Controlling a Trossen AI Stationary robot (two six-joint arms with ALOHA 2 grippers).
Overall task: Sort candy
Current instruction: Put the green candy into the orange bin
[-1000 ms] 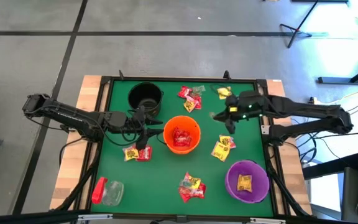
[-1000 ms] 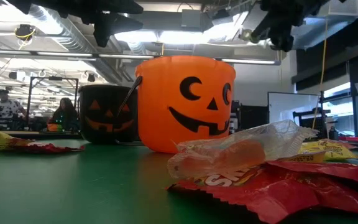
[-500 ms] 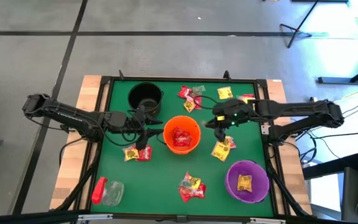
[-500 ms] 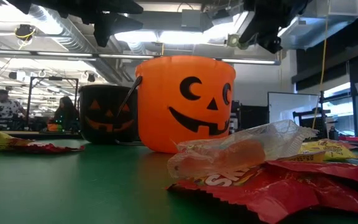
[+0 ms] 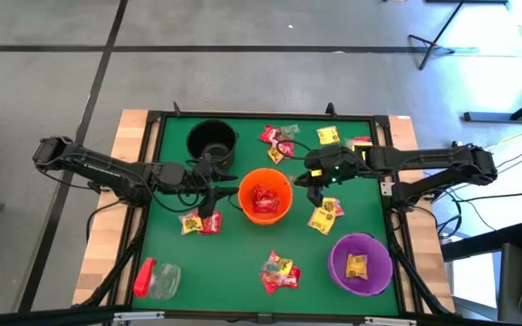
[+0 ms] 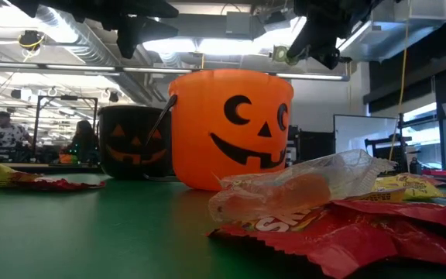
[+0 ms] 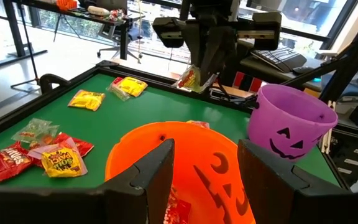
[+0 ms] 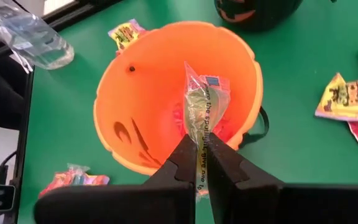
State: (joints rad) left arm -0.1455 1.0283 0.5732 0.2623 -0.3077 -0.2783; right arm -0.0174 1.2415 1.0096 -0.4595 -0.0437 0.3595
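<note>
Two end effectors are mine: the right end effector [image 8: 197, 163] is clamped on a clear greenish candy packet [image 8: 202, 106] above the orange bucket [image 5: 265, 195] at the centre of the overhead frame, while the left end effector [image 5: 208, 178] — fingers apart, holding nothing — waits just left of it over the tabletop [image 5: 234, 249].

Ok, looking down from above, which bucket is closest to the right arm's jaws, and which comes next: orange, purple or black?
From the right gripper:
1. Orange plastic pumpkin bucket, mid-table, right beside it.
2. Purple plastic pumpkin bucket, near right corner.
3. Black plastic pumpkin bucket, far left side.
</note>
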